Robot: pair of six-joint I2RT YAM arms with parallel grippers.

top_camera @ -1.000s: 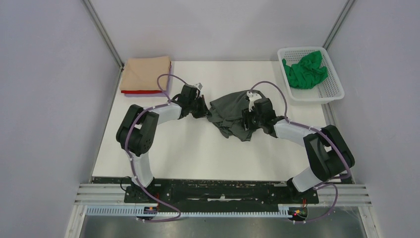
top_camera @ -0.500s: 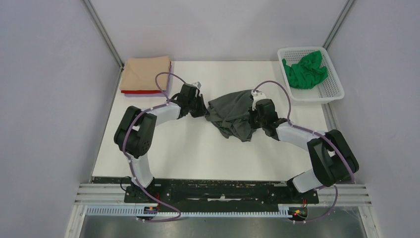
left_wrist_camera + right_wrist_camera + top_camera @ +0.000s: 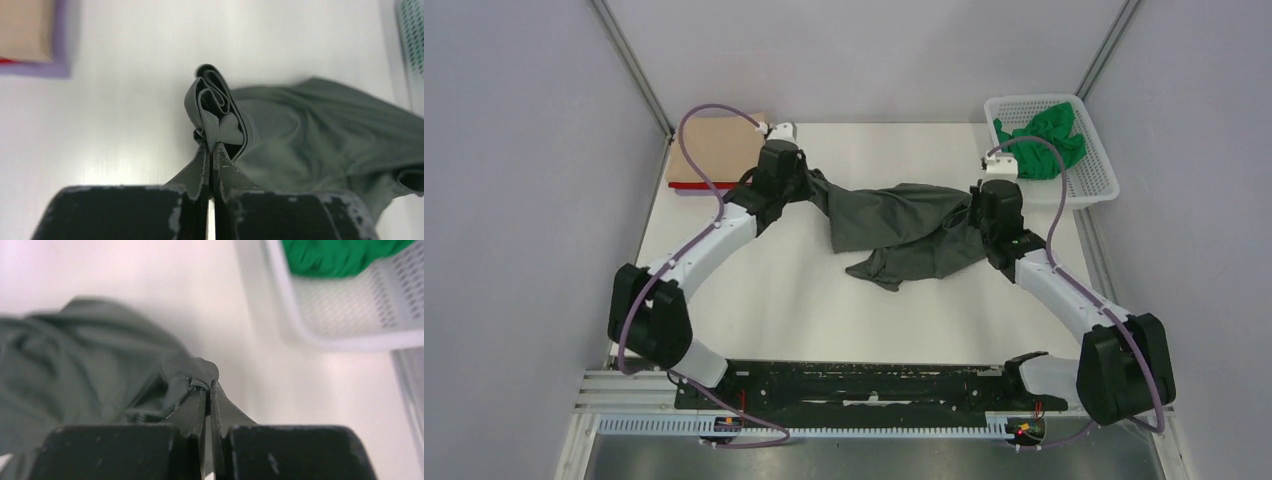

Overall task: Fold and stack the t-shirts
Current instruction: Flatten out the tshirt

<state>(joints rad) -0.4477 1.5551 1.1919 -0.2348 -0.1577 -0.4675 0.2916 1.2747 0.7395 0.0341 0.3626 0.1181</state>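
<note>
The dark grey t-shirt (image 3: 899, 222) hangs stretched between my two grippers above the middle of the table, its lower part sagging in folds. My left gripper (image 3: 807, 186) is shut on its bunched left edge, seen in the left wrist view (image 3: 210, 145). My right gripper (image 3: 973, 205) is shut on its right edge, seen in the right wrist view (image 3: 206, 386). The grey cloth also fills part of the left wrist view (image 3: 320, 135) and part of the right wrist view (image 3: 75, 365). A folded tan t-shirt (image 3: 714, 150) tops a stack at the back left, with red (image 3: 699, 185) and lilac edges below. The green t-shirt (image 3: 1039, 140) lies crumpled in the basket.
The white mesh basket (image 3: 1096, 185) stands at the back right corner, close to my right gripper; it also shows in the right wrist view (image 3: 345, 315). The stack's lilac edge (image 3: 35, 70) shows in the left wrist view. Grey walls and metal posts enclose the white table (image 3: 764, 310).
Both grippers have moved apart and toward the back, pulling the dark grey t-shirt from a crumpled heap into a wide stretched span. Both arms have extended.
</note>
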